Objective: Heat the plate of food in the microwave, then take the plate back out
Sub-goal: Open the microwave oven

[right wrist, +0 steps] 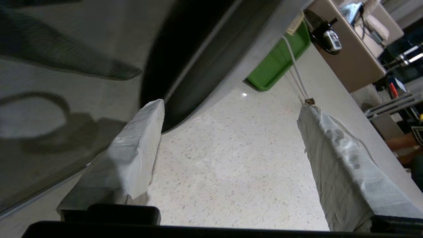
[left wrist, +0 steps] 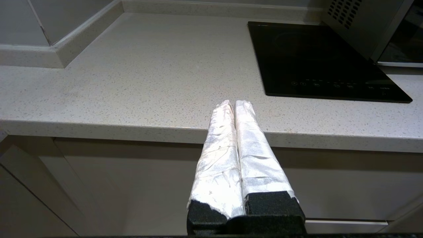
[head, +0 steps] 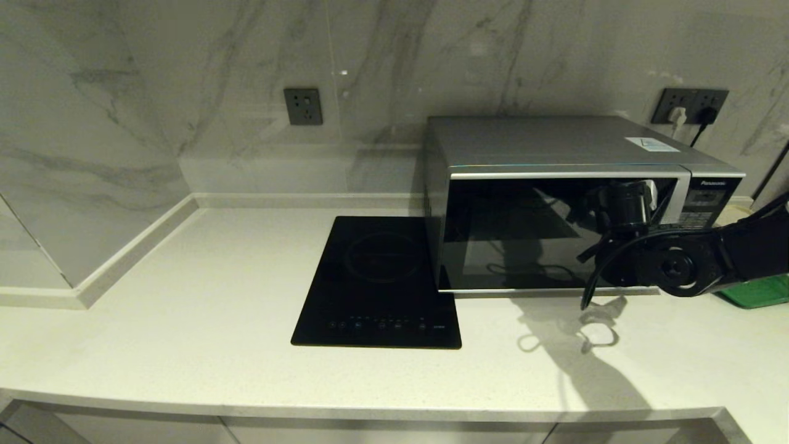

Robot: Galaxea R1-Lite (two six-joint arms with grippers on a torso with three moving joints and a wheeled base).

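Observation:
The microwave [head: 542, 145] stands at the back right of the counter with its dark glass door [head: 511, 234] closed. The plate of food is out of view. My right arm [head: 672, 265] reaches in from the right, low in front of the door's right end near the button panel [head: 706, 206]. In the right wrist view my right gripper [right wrist: 231, 105] is open, with only bare counter between its white-wrapped fingers; one finger [right wrist: 132, 155] lies close to the microwave's lower front edge [right wrist: 198, 66]. My left gripper [left wrist: 234, 103] is shut and empty, parked at the counter's front edge.
A flat black cooktop [head: 379, 283] lies left of the microwave. A green tray [head: 755, 293] sits on the counter to the microwave's right, behind my right arm. A white cable [right wrist: 294, 66] runs across the counter near that tray. Wall sockets [head: 303, 106] sit on the marble backsplash.

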